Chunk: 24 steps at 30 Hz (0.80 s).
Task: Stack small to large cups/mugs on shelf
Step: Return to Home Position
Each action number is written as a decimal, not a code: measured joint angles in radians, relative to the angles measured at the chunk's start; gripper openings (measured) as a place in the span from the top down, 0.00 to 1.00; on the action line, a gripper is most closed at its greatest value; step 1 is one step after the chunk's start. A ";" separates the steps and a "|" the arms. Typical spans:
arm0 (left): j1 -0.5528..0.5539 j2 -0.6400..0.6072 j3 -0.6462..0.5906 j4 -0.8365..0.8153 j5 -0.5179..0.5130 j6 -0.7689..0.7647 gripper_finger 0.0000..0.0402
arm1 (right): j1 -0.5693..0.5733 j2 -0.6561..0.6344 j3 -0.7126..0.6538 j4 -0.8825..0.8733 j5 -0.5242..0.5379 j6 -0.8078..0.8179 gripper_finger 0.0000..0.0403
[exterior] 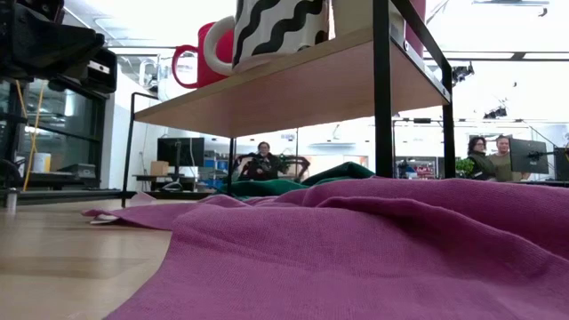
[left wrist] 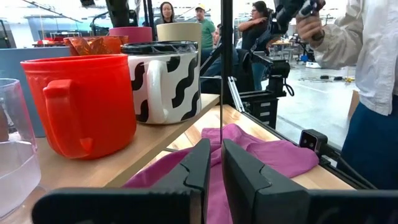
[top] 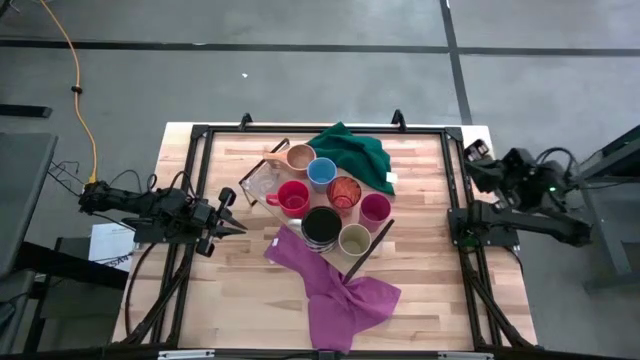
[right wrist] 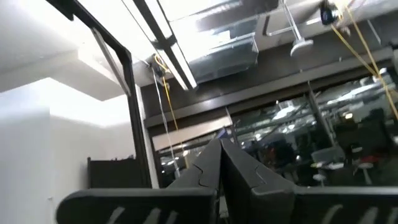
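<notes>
Several cups stand upright on their bases on the shelf (top: 382, 236) in the middle of the table: tan (top: 299, 156), blue (top: 321, 172), clear glass (top: 258, 182), red (top: 292, 197), orange patterned (top: 343, 191), magenta (top: 375, 208), white with black waves (top: 320, 226), olive-beige (top: 354, 240). My left gripper (top: 228, 222) rests level at the table's left edge, pointing past the red mug's near side, its fingers (left wrist: 198, 165) shut but for a slit. My right gripper (top: 478, 158) hangs at the table's right edge, shut and tipped upward, with nothing in it.
A green cloth (top: 352, 155) lies bunched against the shelf's far side. A purple cloth (top: 335, 290) spreads from under the shelf toward the near edge. People stand and sit in the room beyond the table; one person's sleeve (left wrist: 367, 43) is near the right arm.
</notes>
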 joint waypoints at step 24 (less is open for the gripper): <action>0.000 0.000 0.000 0.000 0.000 0.002 0.92 | 0.288 0.001 -0.234 0.025 0.151 -0.139 1.00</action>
